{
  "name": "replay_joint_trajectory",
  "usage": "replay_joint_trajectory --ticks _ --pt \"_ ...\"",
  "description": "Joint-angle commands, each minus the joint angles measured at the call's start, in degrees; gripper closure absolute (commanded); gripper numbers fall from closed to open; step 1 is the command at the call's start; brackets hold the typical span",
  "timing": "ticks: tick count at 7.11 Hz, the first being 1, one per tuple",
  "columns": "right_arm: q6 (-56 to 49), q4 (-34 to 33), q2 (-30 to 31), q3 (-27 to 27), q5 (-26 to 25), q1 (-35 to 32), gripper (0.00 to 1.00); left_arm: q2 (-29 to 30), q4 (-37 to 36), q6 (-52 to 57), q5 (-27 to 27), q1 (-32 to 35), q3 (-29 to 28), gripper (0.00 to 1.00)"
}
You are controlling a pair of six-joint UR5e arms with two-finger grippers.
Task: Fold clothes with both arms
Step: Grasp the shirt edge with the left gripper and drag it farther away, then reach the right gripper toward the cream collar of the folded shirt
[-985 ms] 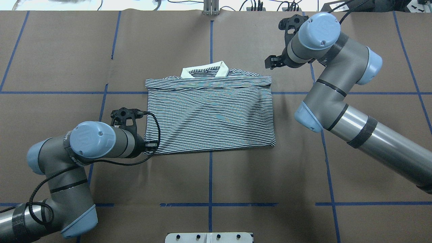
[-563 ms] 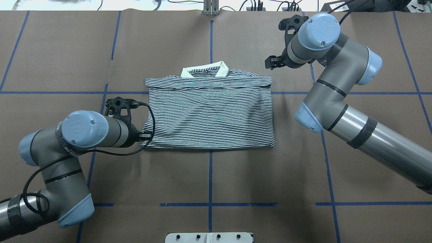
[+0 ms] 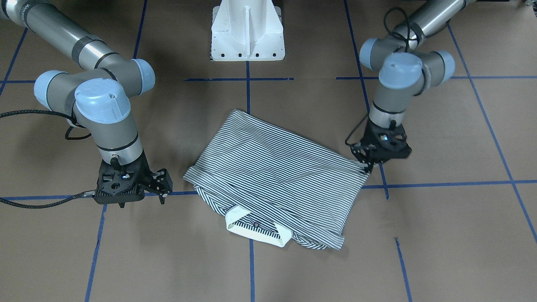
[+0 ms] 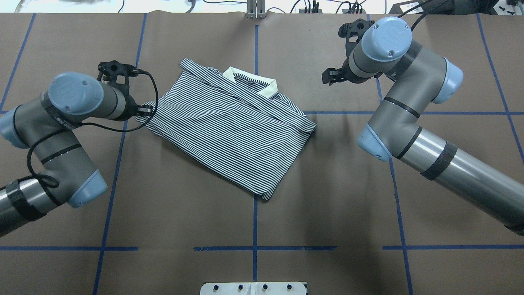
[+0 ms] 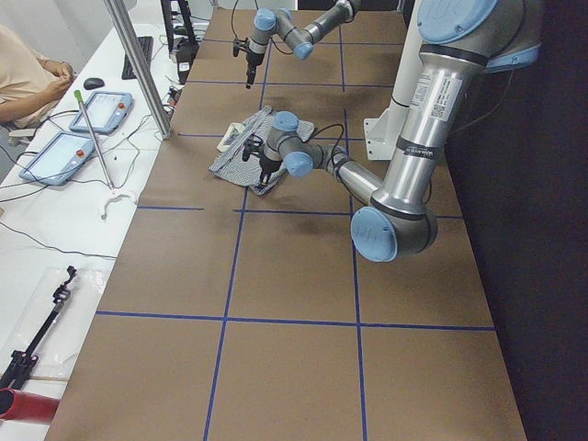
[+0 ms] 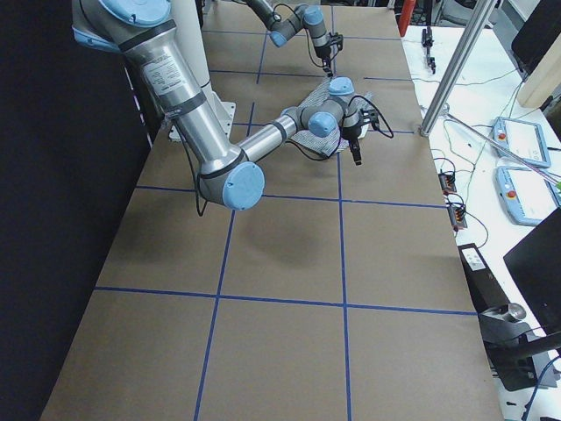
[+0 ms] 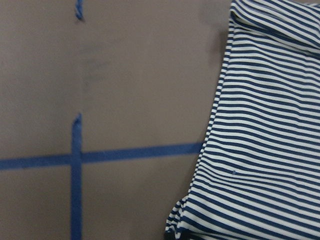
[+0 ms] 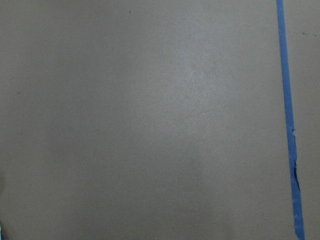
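The striped polo shirt lies folded and skewed on the brown table, its white collar at the far side. My left gripper is shut on the shirt's left corner, low at the table. From the front, the same gripper pinches the corner of the shirt. The left wrist view shows only the striped cloth beside blue tape. My right gripper hangs open and empty, to the right of the collar and apart from the shirt. It also shows in the front view.
Blue tape lines grid the brown paper table. The white pedestal base stands at the near edge. A white side table with tablets stands beyond the far edge.
My left gripper has pulled the shirt's left corner away from the robot and to the left. The shirt turned clockwise in the overhead view. The right arm stayed still.
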State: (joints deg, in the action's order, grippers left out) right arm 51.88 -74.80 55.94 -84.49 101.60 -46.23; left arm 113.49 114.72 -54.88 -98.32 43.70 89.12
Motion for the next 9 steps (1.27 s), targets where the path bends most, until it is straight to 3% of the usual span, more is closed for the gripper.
replay_joint_trajectory --ticks 1,2,3,4,5,7,8,9 --pt "0.06 0.0 -0.04 0.03 0.0 0.0 0.0 10.38 10.2 1.87 0.06 6.02 -18.1 1.0" --pt "0.41 0.09 -0.12 -0.15 -0.09 -0.09 0.0 14.52 15.48 3.97 0.15 7.61 -26.89 1.0" --pt "0.5 0.09 -0.21 -0.32 -0.09 -0.09 0.0 14.65 17.62 5.64 0.06 8.41 -29.33 1.0" --pt "0.59 0.09 -0.3 -0.32 -0.09 -0.09 0.0 13.95 17.9 7.57 0.06 8.68 -29.27 0.87" --pt "2.77 0.09 -0.47 -0.06 -0.18 0.35 0.0 12.12 20.52 8.81 -0.02 8.68 -28.4 0.01" --pt "13.9 1.48 -5.2 2.21 -0.35 1.75 0.04 10.43 24.76 8.82 -3.17 9.38 -25.93 0.0" --pt "21.78 9.5 -7.05 6.84 -0.96 2.98 0.11 10.08 24.93 8.82 -4.41 9.56 -25.49 0.0" --pt "28.56 13.06 -11.42 12.54 -4.54 5.25 0.19 9.91 24.94 8.73 -4.51 9.56 -24.53 0.0"
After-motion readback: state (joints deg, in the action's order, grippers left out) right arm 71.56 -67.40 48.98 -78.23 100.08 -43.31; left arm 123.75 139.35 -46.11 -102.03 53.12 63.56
